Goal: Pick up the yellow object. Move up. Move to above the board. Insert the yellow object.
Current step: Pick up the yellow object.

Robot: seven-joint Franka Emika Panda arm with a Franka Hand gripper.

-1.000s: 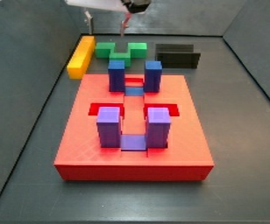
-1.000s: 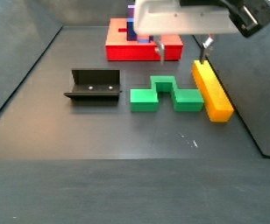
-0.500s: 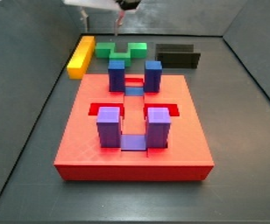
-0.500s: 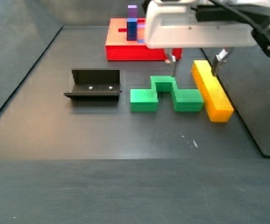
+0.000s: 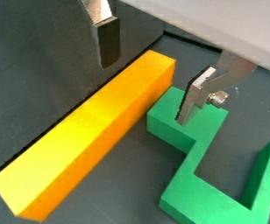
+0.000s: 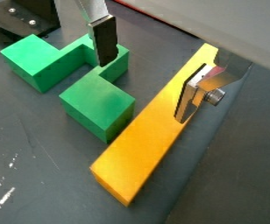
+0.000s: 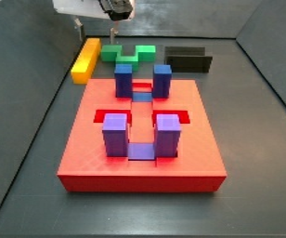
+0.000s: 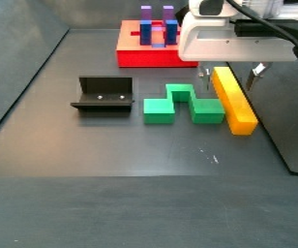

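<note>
The yellow object (image 8: 234, 100) is a long bar lying flat on the dark floor, beside the green notched block (image 8: 182, 104). It also shows in a side view (image 7: 84, 59) and in both wrist views (image 5: 90, 140) (image 6: 155, 131). My gripper (image 8: 232, 71) hangs open a little above one end of the bar, with nothing between its fingers. One finger (image 6: 191, 96) is on the wall side of the bar; the other finger (image 6: 103, 45) is over the green block's side. The red board (image 7: 139, 139) with purple and blue posts lies apart from the bar.
The black fixture (image 8: 103, 95) stands on the floor on the far side of the green block (image 7: 136, 53) from the bar. Dark walls enclose the floor, and one wall edge runs close along the bar's outer side (image 8: 279, 126).
The gripper has travelled sideways toward the yellow bar and come lower. It stays open. The pieces have not moved.
</note>
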